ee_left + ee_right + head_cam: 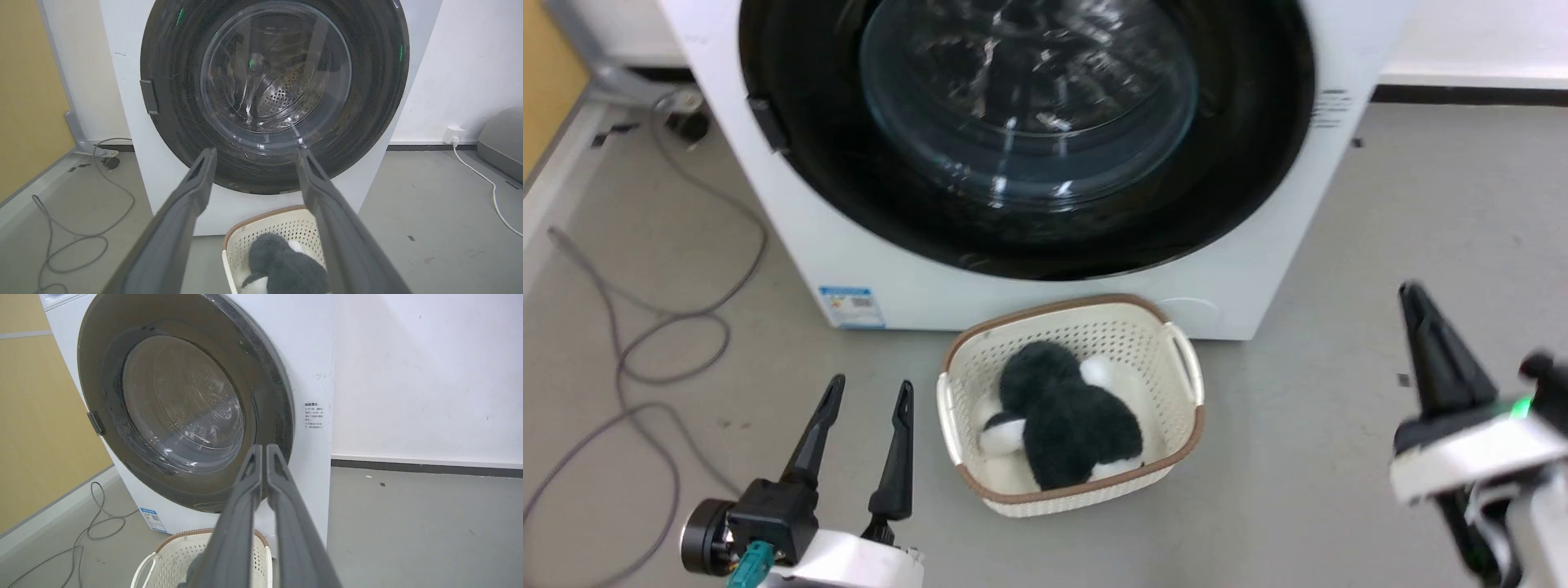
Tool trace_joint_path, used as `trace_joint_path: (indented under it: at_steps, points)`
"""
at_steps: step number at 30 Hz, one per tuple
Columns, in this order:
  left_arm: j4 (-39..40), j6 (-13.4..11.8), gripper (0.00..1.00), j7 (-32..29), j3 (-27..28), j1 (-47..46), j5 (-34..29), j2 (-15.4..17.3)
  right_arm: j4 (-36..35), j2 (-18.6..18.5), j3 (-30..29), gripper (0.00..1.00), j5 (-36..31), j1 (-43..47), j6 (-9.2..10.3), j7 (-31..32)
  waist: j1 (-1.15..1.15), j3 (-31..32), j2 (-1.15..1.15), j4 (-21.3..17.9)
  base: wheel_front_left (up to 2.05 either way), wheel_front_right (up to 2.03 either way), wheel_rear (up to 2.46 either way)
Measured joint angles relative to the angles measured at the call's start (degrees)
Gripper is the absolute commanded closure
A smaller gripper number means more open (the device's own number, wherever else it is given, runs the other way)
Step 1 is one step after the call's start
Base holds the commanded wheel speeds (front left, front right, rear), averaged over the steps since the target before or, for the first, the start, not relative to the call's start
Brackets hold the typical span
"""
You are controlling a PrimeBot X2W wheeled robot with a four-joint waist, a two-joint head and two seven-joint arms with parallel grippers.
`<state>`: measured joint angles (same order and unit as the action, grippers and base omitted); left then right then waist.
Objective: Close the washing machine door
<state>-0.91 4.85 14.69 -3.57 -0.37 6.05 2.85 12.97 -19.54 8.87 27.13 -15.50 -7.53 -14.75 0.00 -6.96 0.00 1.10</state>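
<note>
Now facing the door [1029,122], lying flat against the front of the machine [915,294] and spanning nearly its whole width, with the steel drum [282,94] showing through the domed glass. Spotting a small dark latch [768,122] sitting on the door's left rim. Holding the left gripper [872,384] low at the left of the head view, well apart from the door, fingers [815,433] spreading wide and empty; pointing, in its wrist view, at the door's lower half. Holding the right gripper [1414,302] low at the right, blurring there, likewise well apart from the machine; fingers pressing together in its wrist view, pinching nothing, aiming at the door's lower right rim. Seeing a cream basket [1176,359] standing on the floor [1298,449] just before the machine, below the door, and carrying a black-and-white plush toy [1070,416]. Noting a blue sticker [851,305] sitting low on the machine's front, left of the basket, and a grey cable [765,241] looping over the floor further left.
</note>
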Motion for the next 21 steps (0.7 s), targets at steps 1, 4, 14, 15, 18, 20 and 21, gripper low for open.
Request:
trace_joint_path:
  at_steps: [1,4,14,15,18,20,21]
  points:
    - [-0.2,-0.1,0.00,0.0,0.0,0.2,0.0,0.0,-1.2,1.2,-1.2,0.00,-1.9,1.7,0.00,0.0,0.00,0.3,0.00,-0.4,0.00,0.00,0.00]
    - [-0.8,-0.1,0.00,0.0,-0.1,0.7,-0.3,0.0,-4.4,5.1,-4.1,0.00,-5.9,6.3,0.00,0.4,0.00,1.4,0.00,-1.4,0.00,0.00,0.00]
    - [-2.6,-0.2,0.00,0.0,-0.7,3.0,-0.6,0.0,-8.2,11.6,-7.6,0.00,-11.4,14.9,0.00,2.0,0.00,3.8,0.00,-2.1,0.00,0.00,0.00]
    - [-2.7,-0.2,0.00,0.0,-0.8,3.2,-0.6,0.0,-8.2,11.7,-7.7,0.00,-11.6,15.3,0.00,2.0,0.00,3.8,0.00,-2.0,0.00,0.00,0.00]
    - [-2.9,-0.5,0.00,0.0,-1.0,3.4,-0.6,0.0,-8.2,12.3,-8.0,0.00,-11.6,16.2,0.00,1.8,0.00,4.0,0.00,-1.8,0.00,0.00,0.00]
    - [-3.0,-0.7,0.00,0.0,-0.9,3.4,-0.6,0.0,-8.2,12.5,-8.2,0.00,-11.9,16.5,0.00,1.8,0.00,4.1,0.00,-1.6,0.00,0.00,0.00]
    - [-3.0,-0.7,0.00,0.0,-0.8,3.5,-0.6,0.0,-8.2,12.5,-8.2,0.00,-12.0,16.6,0.00,1.7,0.00,4.1,0.00,-1.5,0.00,0.00,0.00]
